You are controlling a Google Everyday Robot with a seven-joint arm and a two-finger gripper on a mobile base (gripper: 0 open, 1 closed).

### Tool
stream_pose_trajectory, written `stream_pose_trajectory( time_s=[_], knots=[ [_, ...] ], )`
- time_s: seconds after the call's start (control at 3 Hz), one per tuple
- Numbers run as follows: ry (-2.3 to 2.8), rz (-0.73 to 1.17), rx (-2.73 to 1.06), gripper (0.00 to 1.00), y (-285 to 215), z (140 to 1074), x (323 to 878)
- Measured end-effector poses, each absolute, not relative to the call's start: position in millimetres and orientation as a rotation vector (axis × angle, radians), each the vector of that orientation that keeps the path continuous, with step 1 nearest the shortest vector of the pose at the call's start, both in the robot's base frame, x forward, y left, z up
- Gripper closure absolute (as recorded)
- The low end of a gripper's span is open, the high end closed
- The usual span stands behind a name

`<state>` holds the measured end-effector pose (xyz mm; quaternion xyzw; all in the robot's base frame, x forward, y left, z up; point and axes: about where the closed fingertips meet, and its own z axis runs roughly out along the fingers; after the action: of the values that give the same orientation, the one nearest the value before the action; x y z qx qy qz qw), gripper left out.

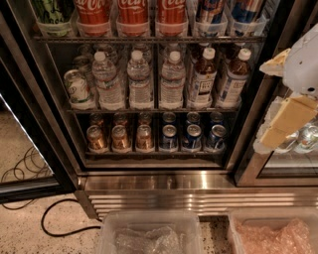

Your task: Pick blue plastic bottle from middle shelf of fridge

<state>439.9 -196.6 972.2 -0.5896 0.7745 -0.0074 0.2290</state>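
Note:
The fridge (198,191) stands open in the camera view. On its middle shelf (149,110) two blue plastic bottles of amber drink with white caps stand side by side at the right, one (203,79) left of the other (232,79); more stand behind them. My gripper (266,104) hangs at the right edge of the view, in front of the black door frame, to the right of the bottles and apart from them. Its two cream fingers are spread apart with nothing between them.
Three clear water bottles (140,82) and a tilted can (77,88) fill the shelf's left lanes. Cola cans (133,12) stand above, cans (168,139) below. Two clear bins (149,233) lie on the floor in front. A black cable (54,225) lies at the left.

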Motion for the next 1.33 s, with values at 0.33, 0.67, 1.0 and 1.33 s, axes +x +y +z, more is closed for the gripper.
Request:
stream_pose_trajectory(
  time_s=[0.33, 0.67, 1.0, 1.33],
  knots=[
    [2.129, -0.019, -1.62, 0.0, -195.7, 973.0, 440.2],
    [2.165, -0.029, -1.557, 0.0, -198.0, 974.8, 441.8],
    [2.188, 0.099, -1.456, 0.0, -170.3, 954.6, 454.2],
    [2.165, 0.255, -1.368, 0.0, -136.8, 936.5, 470.3]
  ],
)
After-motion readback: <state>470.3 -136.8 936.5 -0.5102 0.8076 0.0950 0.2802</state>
